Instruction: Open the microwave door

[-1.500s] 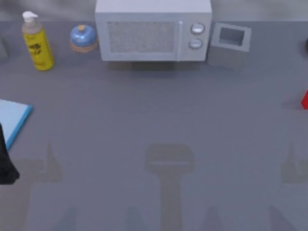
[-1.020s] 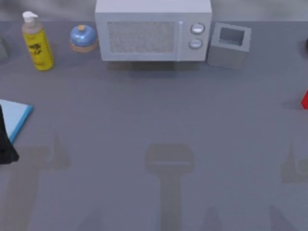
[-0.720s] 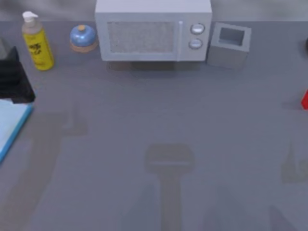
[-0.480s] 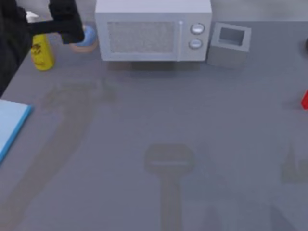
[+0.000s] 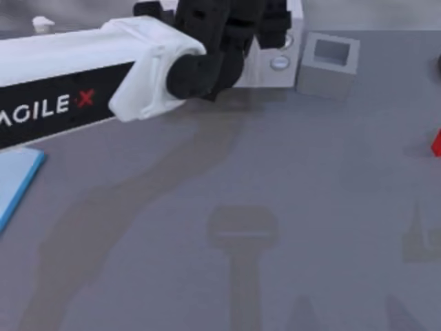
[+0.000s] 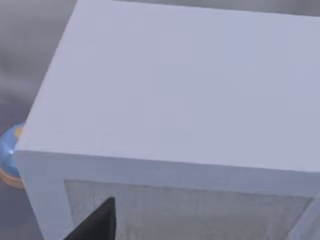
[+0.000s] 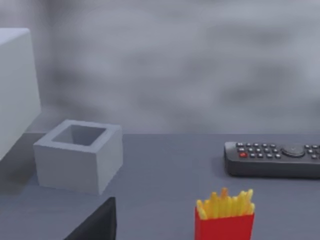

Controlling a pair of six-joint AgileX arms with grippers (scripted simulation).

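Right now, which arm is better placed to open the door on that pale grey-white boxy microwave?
Left. The left arm reaches across the table, its gripper over the microwave front, and its wrist view is mostly filled by the microwave's top, with the mesh-windowed door along the bottom edge. The right arm is not in the top view; its wrist camera faces the small grey open-topped cube.

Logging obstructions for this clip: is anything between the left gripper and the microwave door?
Nothing visible. In the left wrist view a fingertip sits right in front of the microwave door, with no object between. From above, the left arm covers most of the microwave. The right arm is out of the top view.
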